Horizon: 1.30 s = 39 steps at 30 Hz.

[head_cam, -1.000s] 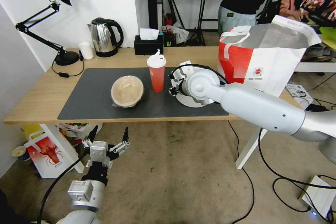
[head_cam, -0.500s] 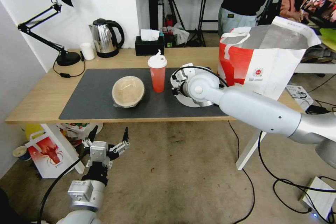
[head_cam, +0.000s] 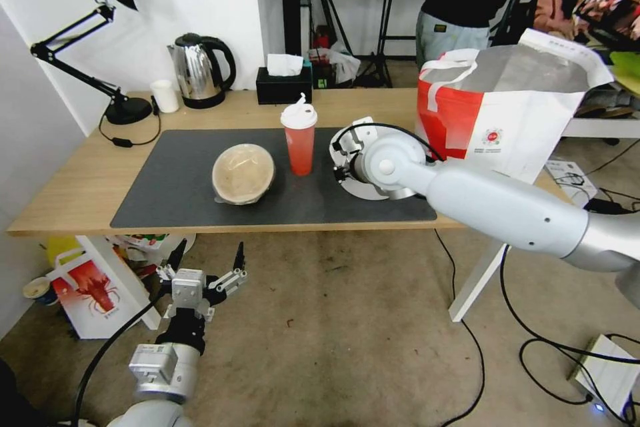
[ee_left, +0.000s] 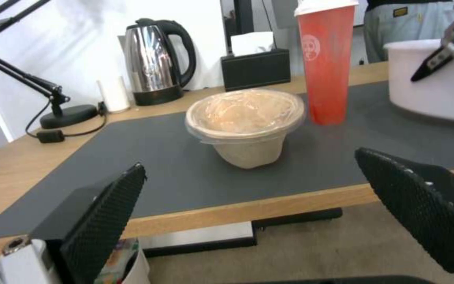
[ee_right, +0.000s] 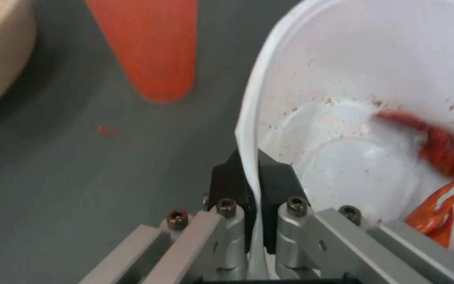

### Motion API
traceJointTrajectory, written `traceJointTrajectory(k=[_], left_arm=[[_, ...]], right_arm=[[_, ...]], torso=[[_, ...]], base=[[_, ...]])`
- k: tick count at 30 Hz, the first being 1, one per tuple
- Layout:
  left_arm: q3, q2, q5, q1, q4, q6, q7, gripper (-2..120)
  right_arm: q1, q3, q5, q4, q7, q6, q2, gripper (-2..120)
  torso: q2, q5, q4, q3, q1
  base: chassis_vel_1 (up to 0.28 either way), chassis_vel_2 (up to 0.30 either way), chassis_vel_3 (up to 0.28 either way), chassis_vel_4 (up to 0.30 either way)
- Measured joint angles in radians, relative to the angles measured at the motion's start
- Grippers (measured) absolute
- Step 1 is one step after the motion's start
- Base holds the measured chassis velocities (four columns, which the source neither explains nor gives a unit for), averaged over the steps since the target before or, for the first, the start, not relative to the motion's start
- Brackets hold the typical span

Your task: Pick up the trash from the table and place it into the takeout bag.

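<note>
Head view: the table (head_cam: 80, 180) runs left to right, with the takeout bag (head_cam: 520, 127) standing open-mouthed at its right end, ready to take what is dropped in. On the mat, the white bowl (head_cam: 363, 187) sits just left of the bag, then the red cup (head_cam: 300, 140), then the beige bowl (head_cam: 243, 173). The right gripper (ee_right: 252, 185) pinches the white bowl's thin rim wall between closed fingers, a hold suited to lifting. The left gripper (head_cam: 205, 260) waits in front of the table, a little above its top, spread wide and empty.
</note>
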Motion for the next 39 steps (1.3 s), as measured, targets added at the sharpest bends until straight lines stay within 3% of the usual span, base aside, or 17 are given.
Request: traceJointTrajectory(k=[19,39], left_arm=[[0.000,0.000,0.000,0.000,0.000,0.000,0.000,100],[0.000,0.000,0.000,0.000,0.000,0.000,0.000,100]], right_arm=[[0.111,-0.023,0.020,0.068,-0.067,0.002,-0.051,0],[0.365,-0.165,0.028,0.171,-0.168,0.002,-0.063,0]], torso=[[0.001,0.0001,0.0004,0.000,-0.001],[0.001,0.0002,0.0003,0.000,-0.001]], base=[[0.000,0.000,0.000,0.000],[0.000,0.000,0.000,0.000]])
